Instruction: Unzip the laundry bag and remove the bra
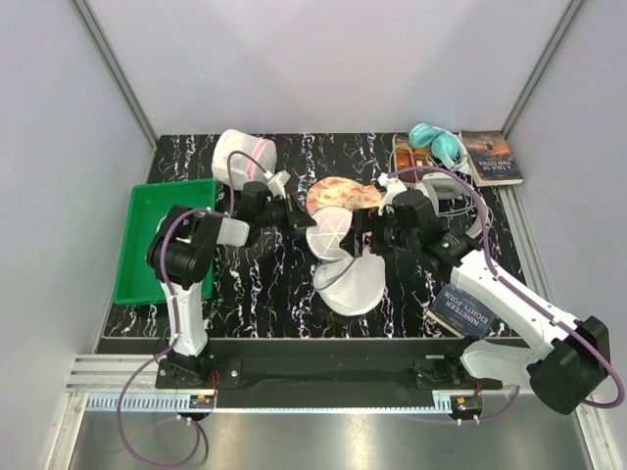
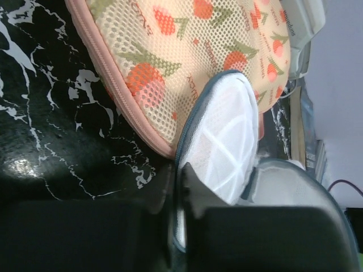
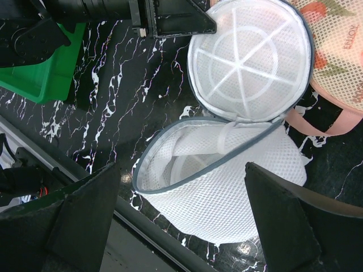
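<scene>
Right gripper [image 3: 181,170] is hovering closest to the lens. Its two blunt black fingers [image 3: 79,221] are standing spread wide, gripping nothing and framing the laundry bag [image 3: 238,209] from above.

Bag is lying unzipped on the black, white-veined table [image 3: 113,102]. Its lower half is sitting as a soft white mesh bowl, with the grey zip band [image 3: 170,127] curling round its mouth. Lid [image 3: 249,56] is tipping back, joined to the bowl at one side, and is showing a round mesh face with stiff spoke-like ribs and an inner ring.

Bra [image 3: 187,150] is resting inside the lower half, a plain white fold of smooth fabric against the mesh wall.

Left gripper [image 2: 177,173] is reaching across from the left, jaws pressed together and pinching the lid's grey-edged rim. Right arm is stretching in from the right, wrist turned down over the bag.

Just behind the lid, a floral pouch [image 2: 187,45] is lying: coarse peach mesh, orange flower print, pink piping. Green tray [image 1: 137,245], hard plastic, is sitting at the table's left edge.
</scene>
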Robot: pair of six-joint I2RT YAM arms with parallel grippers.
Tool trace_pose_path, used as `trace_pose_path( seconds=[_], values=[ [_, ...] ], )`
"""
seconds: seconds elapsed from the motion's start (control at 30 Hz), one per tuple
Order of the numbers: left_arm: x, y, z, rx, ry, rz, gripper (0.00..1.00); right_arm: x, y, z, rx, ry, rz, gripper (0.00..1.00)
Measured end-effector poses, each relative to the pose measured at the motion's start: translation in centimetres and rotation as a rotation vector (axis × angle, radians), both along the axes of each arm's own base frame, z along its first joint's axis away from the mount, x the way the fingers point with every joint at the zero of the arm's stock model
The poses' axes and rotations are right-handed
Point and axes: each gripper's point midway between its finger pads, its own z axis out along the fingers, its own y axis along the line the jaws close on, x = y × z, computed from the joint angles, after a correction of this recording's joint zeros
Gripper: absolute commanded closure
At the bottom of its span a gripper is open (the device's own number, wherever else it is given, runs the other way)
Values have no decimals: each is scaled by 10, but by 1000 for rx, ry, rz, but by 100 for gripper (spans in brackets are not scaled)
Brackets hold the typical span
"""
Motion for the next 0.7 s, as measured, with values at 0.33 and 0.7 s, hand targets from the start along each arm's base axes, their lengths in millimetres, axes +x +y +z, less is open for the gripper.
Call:
trace_pose_path(
  seconds=[0.33, 0.7],
  values=[
    [-3, 7, 37, 46, -117, -18, 100, 0, 0, 0, 0, 0, 0, 2],
    [-11, 61, 159, 337, -592, 160, 100, 4, 7, -14, -12, 31, 16, 2]
  ],
)
